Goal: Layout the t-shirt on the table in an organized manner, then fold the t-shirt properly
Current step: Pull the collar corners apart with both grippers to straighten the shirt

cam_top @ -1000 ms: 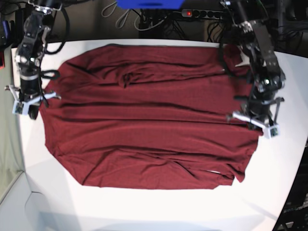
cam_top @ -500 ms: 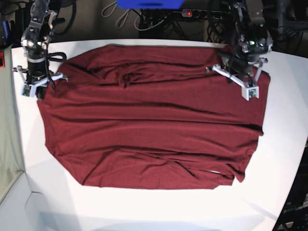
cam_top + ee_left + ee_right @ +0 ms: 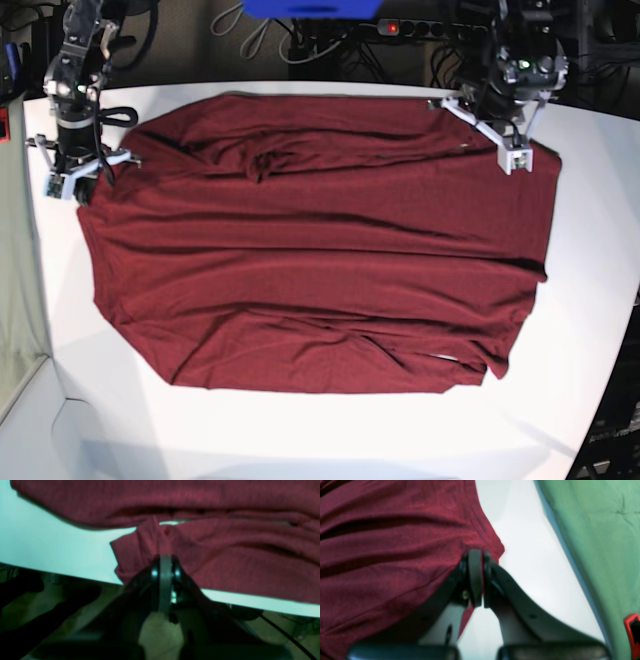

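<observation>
The dark red t-shirt point(image 3: 320, 250) lies spread across the white table point(image 3: 300, 430), with wrinkles near the collar and along the lower hem. My left gripper point(image 3: 492, 122) is at the shirt's far right corner. In the left wrist view it point(image 3: 165, 558) is shut, above a bunched bit of the t-shirt point(image 3: 225, 562) near the table's edge. My right gripper point(image 3: 80, 170) is at the shirt's far left corner. The right wrist view shows it point(image 3: 477, 553) shut above the edge of the t-shirt point(image 3: 395, 555).
Behind the table lie a power strip point(image 3: 420, 28) with a red light, cables and a blue object point(image 3: 310, 8). A green surface point(image 3: 595, 542) lies beyond the table's left edge. The table's edge curves inward at the lower right point(image 3: 600, 400).
Both grippers moved from the shirt's sides toward the far edge of the table. The left one travelled farther and the shirt's right edge stayed where it was.
</observation>
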### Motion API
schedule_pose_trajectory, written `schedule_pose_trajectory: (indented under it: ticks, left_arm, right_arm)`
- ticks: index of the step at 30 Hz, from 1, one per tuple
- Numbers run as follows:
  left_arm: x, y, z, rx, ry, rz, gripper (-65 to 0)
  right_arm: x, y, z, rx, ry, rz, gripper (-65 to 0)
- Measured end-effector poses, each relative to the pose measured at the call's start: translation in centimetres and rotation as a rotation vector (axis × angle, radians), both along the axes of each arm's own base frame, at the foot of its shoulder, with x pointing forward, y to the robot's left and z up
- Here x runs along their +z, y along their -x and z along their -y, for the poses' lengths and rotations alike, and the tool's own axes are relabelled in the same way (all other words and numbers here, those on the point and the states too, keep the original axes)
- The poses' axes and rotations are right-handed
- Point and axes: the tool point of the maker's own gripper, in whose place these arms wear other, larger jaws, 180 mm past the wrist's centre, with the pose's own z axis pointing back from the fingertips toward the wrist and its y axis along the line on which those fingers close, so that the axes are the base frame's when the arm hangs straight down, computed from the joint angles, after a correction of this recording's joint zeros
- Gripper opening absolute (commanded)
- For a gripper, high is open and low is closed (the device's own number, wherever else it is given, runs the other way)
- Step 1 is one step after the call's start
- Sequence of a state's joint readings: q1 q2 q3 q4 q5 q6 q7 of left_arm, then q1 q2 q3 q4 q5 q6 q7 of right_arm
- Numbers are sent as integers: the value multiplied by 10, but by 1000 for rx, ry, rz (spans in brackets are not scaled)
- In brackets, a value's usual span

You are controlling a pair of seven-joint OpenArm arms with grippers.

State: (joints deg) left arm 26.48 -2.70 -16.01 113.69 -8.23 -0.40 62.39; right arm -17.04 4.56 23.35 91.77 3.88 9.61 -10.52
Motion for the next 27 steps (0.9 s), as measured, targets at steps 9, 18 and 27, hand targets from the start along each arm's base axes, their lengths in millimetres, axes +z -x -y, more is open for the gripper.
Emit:
schedule_pose_trajectory:
  ticks: [9, 18, 27]
  left_arm:
    - [4, -5, -17, -23, -55, 9, -645]
    - [-19, 4, -44, -30, -103, -74, -645]
    - [-5, 4, -102, 90, -190, -32, -645]
  right_arm:
    - [-1, 0, -2, -1, -5, -1, -650]
    - [-15, 9, -16, -15, -52, -22, -650]
    - [-19, 13, -18, -17, -62, -33, -650]
